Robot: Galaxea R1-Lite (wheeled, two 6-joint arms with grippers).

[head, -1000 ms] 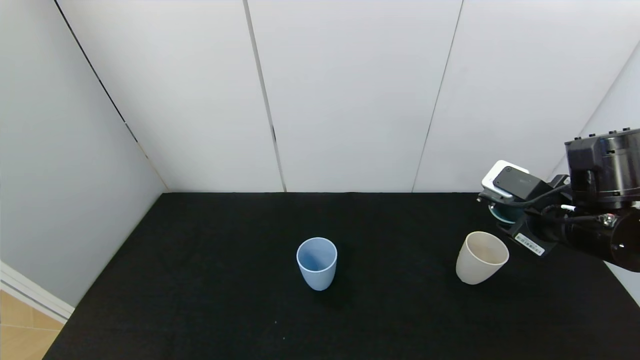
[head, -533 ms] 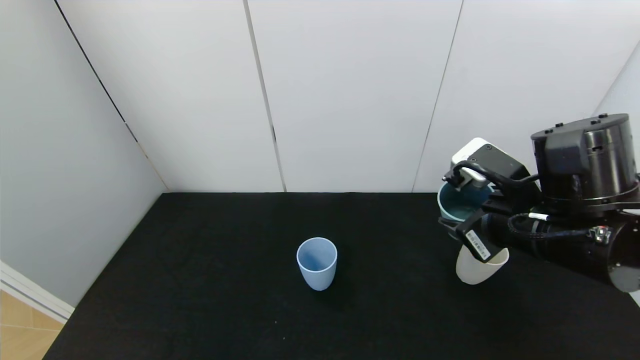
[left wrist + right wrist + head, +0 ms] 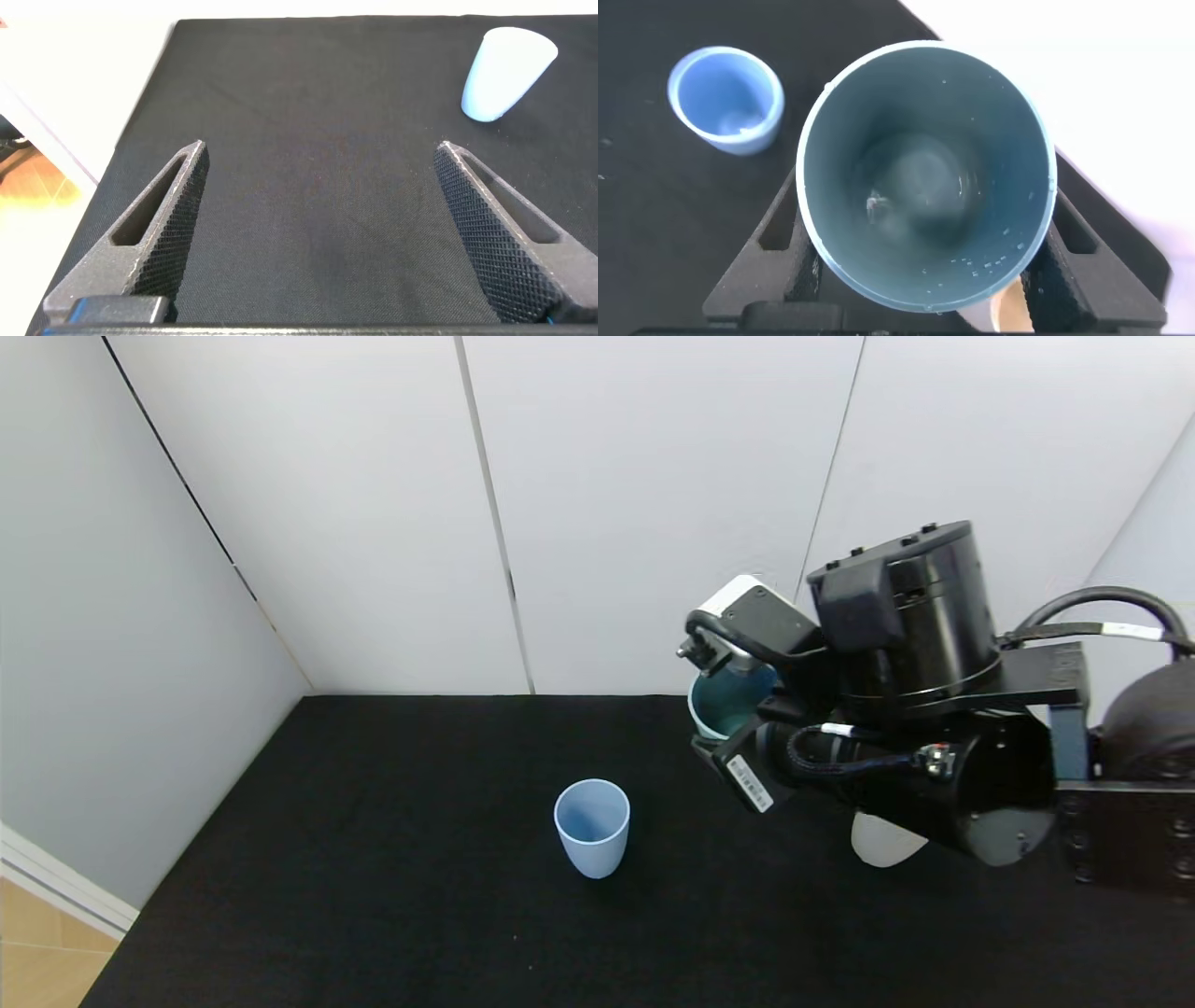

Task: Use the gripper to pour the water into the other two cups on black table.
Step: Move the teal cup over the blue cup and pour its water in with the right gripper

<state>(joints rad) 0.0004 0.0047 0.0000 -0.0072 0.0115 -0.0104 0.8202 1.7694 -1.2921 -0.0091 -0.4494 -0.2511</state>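
Observation:
My right gripper [image 3: 724,723] is shut on the teal cup [image 3: 728,702] and holds it above the black table [image 3: 420,915], between the two other cups. In the right wrist view the teal cup [image 3: 924,177] fills the picture between the fingers [image 3: 775,252]; faint glints of water [image 3: 878,205] show at its bottom. The periwinkle blue cup [image 3: 592,827] stands upright at the table's middle and also shows in the right wrist view [image 3: 727,99] and the left wrist view [image 3: 505,73]. The cream-beige cup [image 3: 878,845] is mostly hidden under the right arm. My left gripper [image 3: 322,243] is open and empty above the table.
White wall panels [image 3: 653,504] close the table at the back and sides. The table's left edge [image 3: 140,121] drops to a wooden floor [image 3: 37,943].
My right arm has lifted the teal cup and carried it left, from beside the cream-beige cup to a spot between the two cups. The arm now covers most of the cream-beige cup.

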